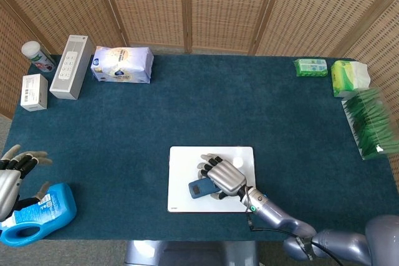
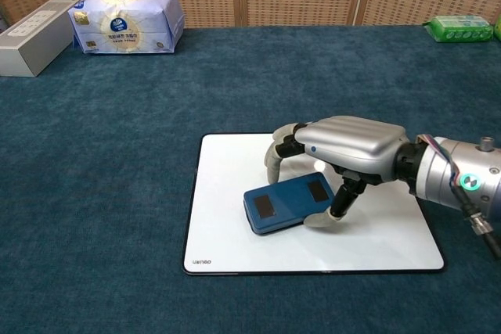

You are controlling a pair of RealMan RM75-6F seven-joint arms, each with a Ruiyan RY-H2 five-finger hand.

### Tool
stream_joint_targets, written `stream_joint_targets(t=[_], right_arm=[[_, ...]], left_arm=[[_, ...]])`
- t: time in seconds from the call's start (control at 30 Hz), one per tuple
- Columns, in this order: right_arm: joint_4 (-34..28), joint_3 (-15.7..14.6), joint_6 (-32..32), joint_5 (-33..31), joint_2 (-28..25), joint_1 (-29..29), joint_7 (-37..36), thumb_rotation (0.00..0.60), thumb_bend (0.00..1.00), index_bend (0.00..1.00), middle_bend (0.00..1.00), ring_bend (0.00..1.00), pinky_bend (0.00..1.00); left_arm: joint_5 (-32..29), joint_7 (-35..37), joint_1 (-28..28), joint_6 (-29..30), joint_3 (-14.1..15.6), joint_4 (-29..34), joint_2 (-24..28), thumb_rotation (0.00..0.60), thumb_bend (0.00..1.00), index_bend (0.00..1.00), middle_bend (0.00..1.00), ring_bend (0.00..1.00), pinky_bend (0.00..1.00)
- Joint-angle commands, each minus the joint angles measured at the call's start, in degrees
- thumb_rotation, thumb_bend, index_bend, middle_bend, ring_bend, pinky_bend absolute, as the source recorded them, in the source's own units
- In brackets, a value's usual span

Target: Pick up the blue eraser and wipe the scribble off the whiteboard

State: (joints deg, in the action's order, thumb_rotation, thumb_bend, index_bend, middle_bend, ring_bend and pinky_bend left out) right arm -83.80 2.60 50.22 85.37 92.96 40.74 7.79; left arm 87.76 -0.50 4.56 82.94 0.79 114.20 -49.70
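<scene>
The white whiteboard [image 2: 235, 248] [image 1: 181, 160] lies flat on the blue cloth near the table's front edge. My right hand [image 2: 348, 150] [image 1: 225, 175] grips the blue eraser [image 2: 286, 203] [image 1: 201, 187] from above and holds it against the board's middle. No scribble shows on the bare parts of the board; the patch under the eraser and hand is hidden. My left hand [image 1: 15, 172] hangs off the table's left edge, fingers apart, holding nothing, just above a blue detergent bottle [image 1: 40, 215].
Along the back left stand a tissue pack [image 1: 121, 64] [image 2: 125, 21], a grey box [image 1: 72, 66], a small white box [image 1: 33, 91] and a white bottle [image 1: 37, 56]. Green packs [image 1: 310, 67] [image 1: 349, 76] and a green rack [image 1: 371, 123] line the right side.
</scene>
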Motion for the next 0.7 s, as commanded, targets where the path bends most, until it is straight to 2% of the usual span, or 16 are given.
stream_joint_targets(t=[0.03, 0.2, 0.43, 0.7], right_arm=[[-0.04, -0.24, 0.13, -0.21, -0.30, -0.18, -0.04, 0.600, 0.21, 0.61, 0.24, 0.07, 0.15], [-0.10, -0.61, 0.46, -0.68, -1.04, -0.60, -0.07, 0.600, 0.21, 0.61, 0.24, 0.07, 0.14], [-0.09, -1.23, 1.45, -1.61, -2.82, -1.88, -0.89, 0.600, 0.21, 0.61, 0.24, 0.02, 0.01], [-0.56, -1.52, 4.00, -2.23, -5.32, -3.83, -0.85, 0.600, 0.21, 0.61, 0.22, 0.00, 0.00]], left_arm=[[0.07, -0.11, 0.02, 0.01, -0.04, 0.09, 0.01, 0.600, 0.43, 0.34, 0.27, 0.23, 0.08], [0.26, -0.45, 0.11, -0.07, -0.09, 0.29, -0.05, 0.600, 0.43, 0.34, 0.27, 0.23, 0.08], [0.27, -1.05, 0.44, -0.55, -0.22, 0.60, -0.29, 0.600, 0.43, 0.34, 0.27, 0.23, 0.08], [0.25, -1.67, 0.94, -1.08, -0.48, 0.96, -0.48, 0.600, 0.43, 0.34, 0.27, 0.23, 0.08]])
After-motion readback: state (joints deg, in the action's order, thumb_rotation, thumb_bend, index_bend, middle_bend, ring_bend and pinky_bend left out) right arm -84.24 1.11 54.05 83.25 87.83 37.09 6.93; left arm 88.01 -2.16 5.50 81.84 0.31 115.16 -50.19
